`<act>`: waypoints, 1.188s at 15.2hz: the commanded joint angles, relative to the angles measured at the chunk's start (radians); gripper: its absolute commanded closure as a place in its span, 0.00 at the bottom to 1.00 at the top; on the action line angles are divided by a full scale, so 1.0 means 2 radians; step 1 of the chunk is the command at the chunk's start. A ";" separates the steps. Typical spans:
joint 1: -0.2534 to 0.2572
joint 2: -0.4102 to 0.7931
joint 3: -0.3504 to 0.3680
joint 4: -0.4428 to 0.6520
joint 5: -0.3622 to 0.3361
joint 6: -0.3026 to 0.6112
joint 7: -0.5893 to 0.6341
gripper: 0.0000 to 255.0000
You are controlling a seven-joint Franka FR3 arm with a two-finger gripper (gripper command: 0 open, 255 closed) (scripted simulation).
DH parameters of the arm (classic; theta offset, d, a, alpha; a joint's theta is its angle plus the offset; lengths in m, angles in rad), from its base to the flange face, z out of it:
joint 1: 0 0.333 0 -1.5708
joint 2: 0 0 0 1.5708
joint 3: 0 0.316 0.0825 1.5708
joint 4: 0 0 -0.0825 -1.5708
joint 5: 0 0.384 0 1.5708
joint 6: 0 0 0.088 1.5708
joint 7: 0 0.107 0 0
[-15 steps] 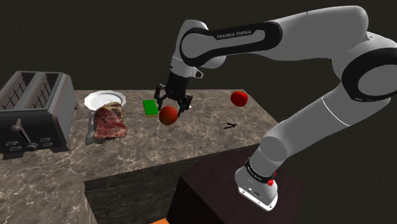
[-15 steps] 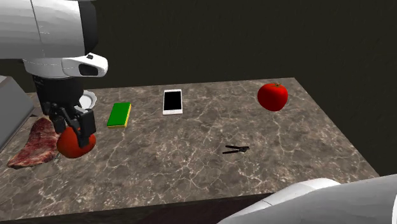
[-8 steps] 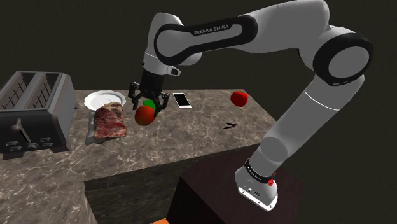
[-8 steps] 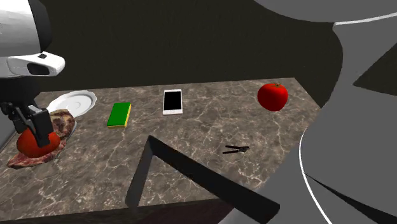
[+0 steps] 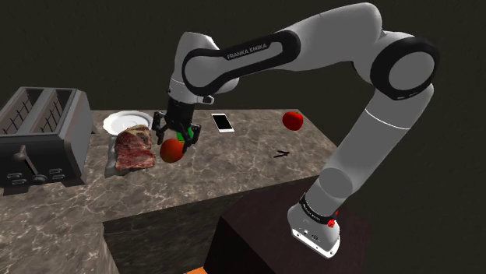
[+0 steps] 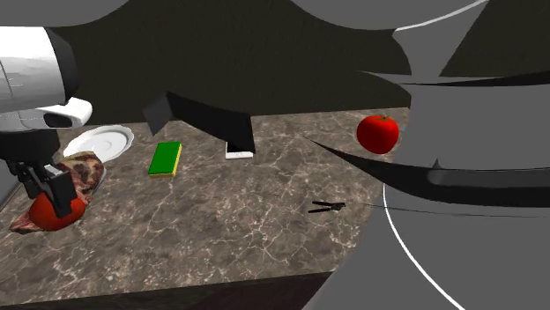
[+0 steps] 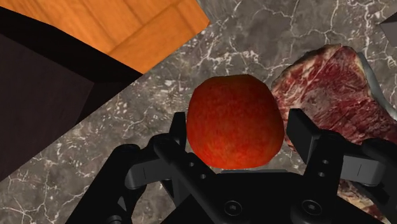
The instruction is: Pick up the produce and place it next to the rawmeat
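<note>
Shoulder view: over the last second the claw (image 5: pixel 175 142), clamped on the red apple (image 5: pixel 172 151), has moved a short way to hover just beside the raw meat (image 5: pixel 135 148). Judgement: carry nearly complete; lowering and release remain.

The fruit (image 7: pixel 234 119) between the black gripper (image 7: pixel 240 125) fingers is orange-red with fine, paler speckling. At the right of the wrist view, the meat (image 7: pixel 331 102) is deep red, marbled with whitish streaks. The counter (image 6: pixel 247 220) is brown-grey stone with thin white veining. In the upper left of the second exterior view I see a white plate (image 6: pixel 99 139) and a bright green sponge (image 6: pixel 165 158). At upper right is a glossy red apple (image 6: pixel 377 133) with a green stem.
</note>
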 commanded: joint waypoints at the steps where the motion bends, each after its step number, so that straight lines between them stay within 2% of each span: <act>1: 0.001 0.008 0.000 -0.006 -0.003 0.014 -0.001 1.00; 18: 0.017 0.090 -0.007 -0.045 -0.039 0.126 0.002 1.00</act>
